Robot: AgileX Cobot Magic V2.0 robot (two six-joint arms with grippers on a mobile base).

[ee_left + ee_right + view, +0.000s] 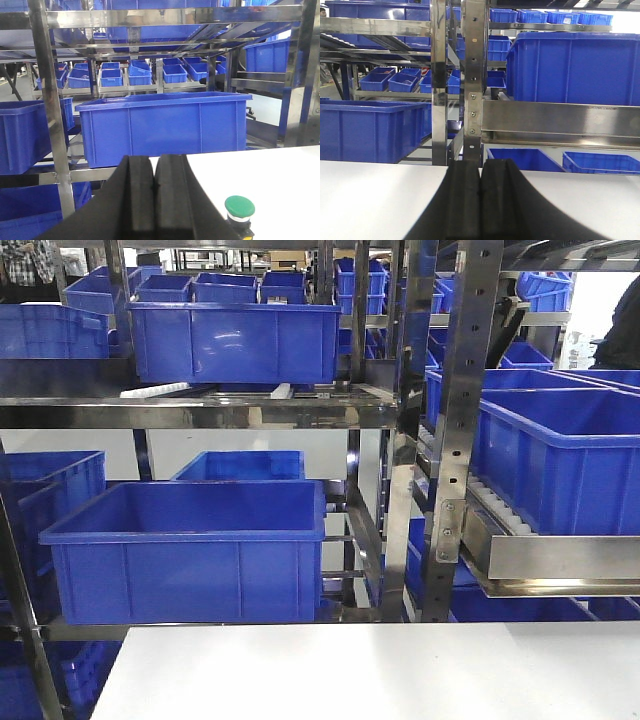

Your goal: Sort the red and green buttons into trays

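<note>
A green-capped button (239,210) stands upright on the white table (270,180), at the bottom right of the left wrist view, just to the right of my left gripper (153,165). That gripper is shut, its black fingers pressed together with nothing between them. My right gripper (481,167) is shut and empty too, held over the white table (370,195). The red button and the trays are out of view. Neither gripper shows in the front view.
Steel racks (455,430) loaded with deep blue crates (190,550) stand right behind the table's far edge (370,625). A large blue crate (162,125) sits ahead of my left gripper, and a steel post (472,80) rises ahead of my right gripper.
</note>
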